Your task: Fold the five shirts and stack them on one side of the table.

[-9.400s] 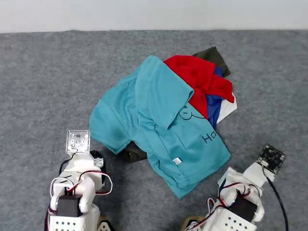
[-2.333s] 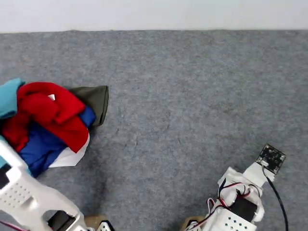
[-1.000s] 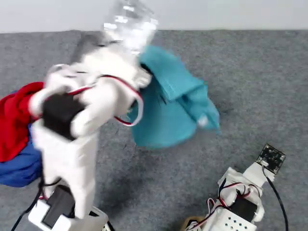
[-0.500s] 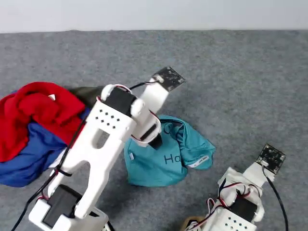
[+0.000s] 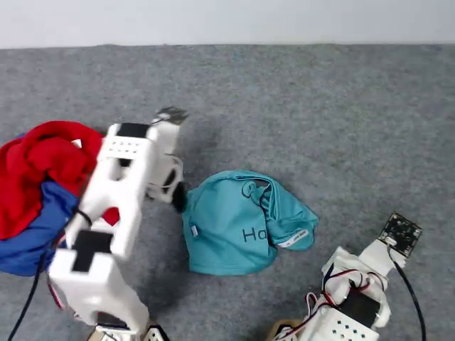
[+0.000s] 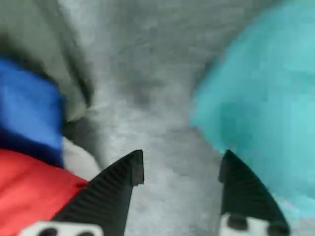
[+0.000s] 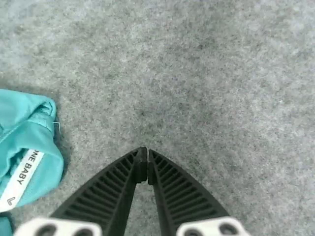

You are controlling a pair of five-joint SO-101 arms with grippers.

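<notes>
Presently, teal shirt (image 5: 231, 231): it is seen crumpled in a loose, unfolded heap near the middle of the grey table (image 5: 334, 106), with a white label strip (image 5: 293, 239) showing at the edge nearest the right arm. It is touched by neither gripper.
Pile: a red shirt (image 5: 43, 160) is bunched on top of a blue shirt (image 5: 32, 241) at the left edge of the high view, well apart from the teal shirt. In the left wrist view an olive-grey garment (image 6: 29, 44) and a white garment (image 6: 78, 160) are seen lying against the blue one.
Left arm (image 5: 117, 192): it is stretched out over the table, and part of the pile is covered by it in the high view.
Left gripper (image 6: 182, 160): the jaws are spread wide and nothing is held. Bare table is seen between the fingers, with the pile to one side and the teal shirt to the other.
Right gripper (image 7: 147, 157): the fingers are pressed together with nothing caught between them. It is pointed at bare table, and the teal shirt's labelled edge is seen nearby.
Right arm (image 5: 355, 302): it is folded back at the near edge of the table, just beyond the teal shirt's corner.
</notes>
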